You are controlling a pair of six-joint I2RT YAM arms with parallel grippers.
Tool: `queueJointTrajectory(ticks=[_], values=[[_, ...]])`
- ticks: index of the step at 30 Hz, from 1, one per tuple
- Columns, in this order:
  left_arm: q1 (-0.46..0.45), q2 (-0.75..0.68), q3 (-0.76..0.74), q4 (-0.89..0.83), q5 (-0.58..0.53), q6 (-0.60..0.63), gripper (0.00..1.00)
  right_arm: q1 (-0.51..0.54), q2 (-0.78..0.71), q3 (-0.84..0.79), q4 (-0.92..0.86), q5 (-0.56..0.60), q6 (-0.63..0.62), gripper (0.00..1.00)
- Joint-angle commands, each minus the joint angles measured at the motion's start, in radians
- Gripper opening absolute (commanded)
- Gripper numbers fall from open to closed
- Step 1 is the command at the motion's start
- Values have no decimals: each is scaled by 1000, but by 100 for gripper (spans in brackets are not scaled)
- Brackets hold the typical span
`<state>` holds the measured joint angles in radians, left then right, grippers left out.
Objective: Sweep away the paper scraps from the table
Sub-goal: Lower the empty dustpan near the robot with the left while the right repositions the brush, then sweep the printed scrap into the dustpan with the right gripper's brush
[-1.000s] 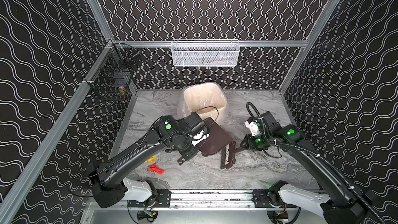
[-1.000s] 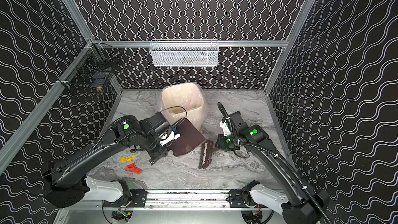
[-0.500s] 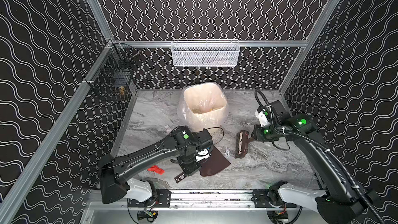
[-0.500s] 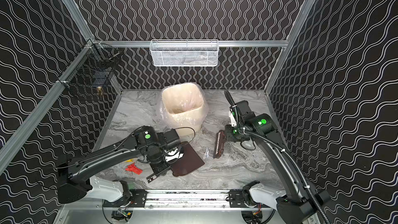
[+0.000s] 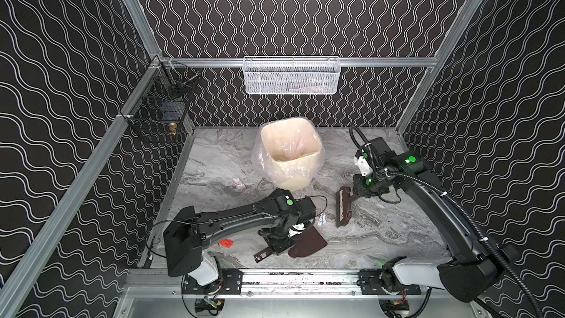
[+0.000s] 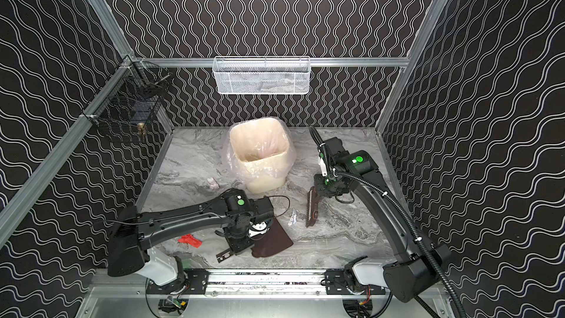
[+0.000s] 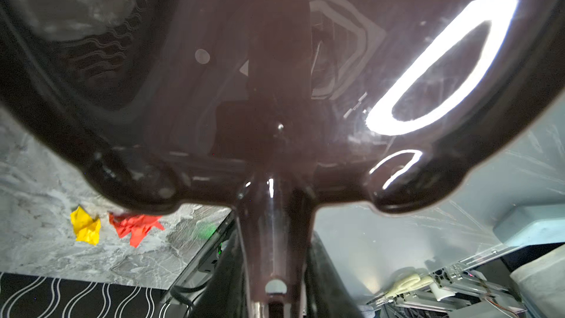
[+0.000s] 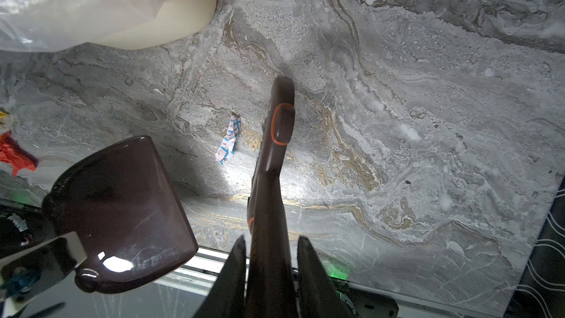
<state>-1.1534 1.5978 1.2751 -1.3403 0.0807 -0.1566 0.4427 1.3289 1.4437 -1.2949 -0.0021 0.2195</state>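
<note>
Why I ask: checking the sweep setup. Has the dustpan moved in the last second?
Yes. The dustpan has moved away from the bin toward the front rail.

Black walls [image 5: 290,10] with white wavy lines closed in the space on three sides, framed by aluminium rails [image 5: 382,62]. A white mesh basket [image 5: 291,75] hung from the back rail. A black wire basket [image 5: 159,108] hung in the left corner, above the grey-veined marble table [image 5: 382,234].
</note>
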Motion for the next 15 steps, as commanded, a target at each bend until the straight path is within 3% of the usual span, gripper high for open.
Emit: queueJointTrajectory(ticks=[1, 15], values=[[-7, 36, 3, 29, -51, 0, 0, 8, 11, 4, -3, -1, -13, 0], [-58, 150, -18, 94, -111, -42, 0, 55, 70, 18, 8, 22, -35, 0]])
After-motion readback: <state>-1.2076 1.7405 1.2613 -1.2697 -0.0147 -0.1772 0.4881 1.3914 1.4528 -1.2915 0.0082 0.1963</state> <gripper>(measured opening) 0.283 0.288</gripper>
